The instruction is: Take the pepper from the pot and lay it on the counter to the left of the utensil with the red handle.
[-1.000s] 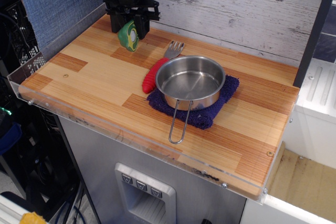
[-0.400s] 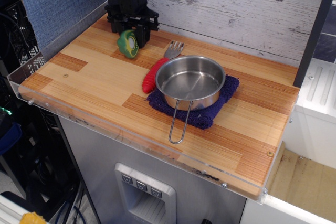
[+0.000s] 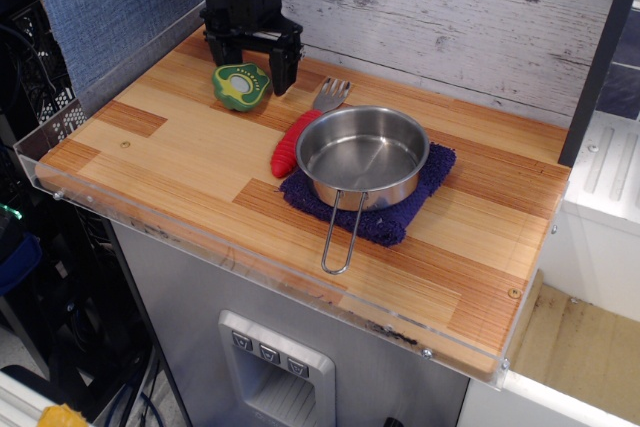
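While the hand (image 3: 253, 55) sits at the back left corner of the bench (image 3: 180, 162), its two black fingers are spread apart with nothing between them, so it's let go of everything. The pepper (image 3: 241, 85) lies on the wood right below and in front of the hand, cut face up, showing the pale yellowish inside with a green rim around it. It looks like it's sitting between the two fingers or just in front of them, can't really tell if either finger touches it. To the right of the pepper is the fork (image 3: 305, 127), lying at a slant with its grey prongs pointing toward the back wall and its fat red handle running down toward the front. So the pepper is on the left side of the fork, near it but not touching. The handle's lower end sits just beside the pot (image 3: 362, 155), which is empty and shiny and rests on a dark purple cloth (image 3: 400, 219). The pot's wire loop handle sticks out over the front edge of the cloth onto the bare wood. Behind everything there's a grey plank wall (image 3: 450, 17), and a blue fabric panel (image 3: 100, 7) on the left.
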Motion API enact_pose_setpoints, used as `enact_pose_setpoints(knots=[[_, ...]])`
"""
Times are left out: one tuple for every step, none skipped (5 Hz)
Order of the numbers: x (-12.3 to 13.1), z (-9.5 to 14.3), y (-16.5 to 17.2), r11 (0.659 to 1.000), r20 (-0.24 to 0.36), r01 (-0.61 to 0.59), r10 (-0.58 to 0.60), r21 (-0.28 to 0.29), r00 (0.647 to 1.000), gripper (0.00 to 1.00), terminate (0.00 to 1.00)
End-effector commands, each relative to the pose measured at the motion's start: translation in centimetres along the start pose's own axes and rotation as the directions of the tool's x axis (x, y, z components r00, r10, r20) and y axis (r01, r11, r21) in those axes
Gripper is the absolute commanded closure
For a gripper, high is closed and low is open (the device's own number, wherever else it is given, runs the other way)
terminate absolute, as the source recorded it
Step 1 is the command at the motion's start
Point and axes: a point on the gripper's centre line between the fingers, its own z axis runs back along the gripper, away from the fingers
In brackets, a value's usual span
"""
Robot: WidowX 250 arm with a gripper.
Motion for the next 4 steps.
enact_pose_setpoints(knots=[[0.4,9.1,-3.1,0.995,0.122,0.052,-0.063,0.089,0.991,0.00,0.00],[0.2,9.7,-5.4,0.991,0.107,0.084,-0.095,0.099,0.990,0.00,0.00],[-0.3,9.6,-6.7,0.989,0.084,0.086,-0.097,0.121,0.992,0.00,0.00],[-0.3,9.6,-6.7,0.989,0.084,0.086,-0.097,0.121,0.992,0.00,0.00]])
